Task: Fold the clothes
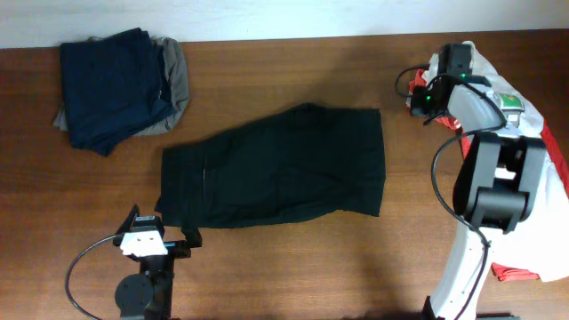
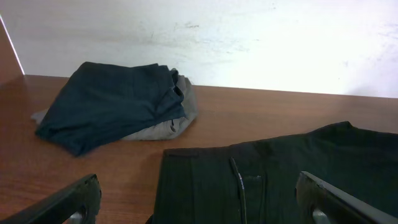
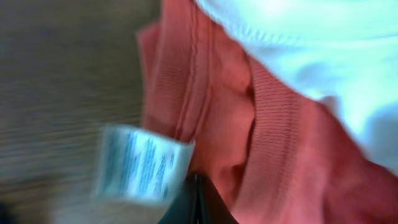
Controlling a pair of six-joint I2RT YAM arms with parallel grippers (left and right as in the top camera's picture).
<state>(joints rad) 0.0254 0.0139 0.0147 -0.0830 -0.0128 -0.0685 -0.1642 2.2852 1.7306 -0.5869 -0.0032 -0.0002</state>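
Black shorts [image 1: 284, 169] lie spread flat in the middle of the table, waistband to the left; they also show in the left wrist view [image 2: 280, 180]. My left gripper [image 1: 178, 242] is open, its fingers wide apart [image 2: 202, 208], raised above the table at the shorts' waistband edge, holding nothing. My right gripper [image 1: 425, 98] is at the far right by a pile of clothes. In the right wrist view its fingers [image 3: 196, 199] are pressed together at a red garment [image 3: 249, 124] with a white care label [image 3: 140, 163]. The view is blurred.
A folded navy garment [image 1: 111, 84] rests on a grey one [image 1: 180, 80] at the back left, also seen in the left wrist view [image 2: 106, 106]. A white garment [image 1: 498, 102] and more red cloth [image 1: 516, 273] lie at the right edge under the right arm.
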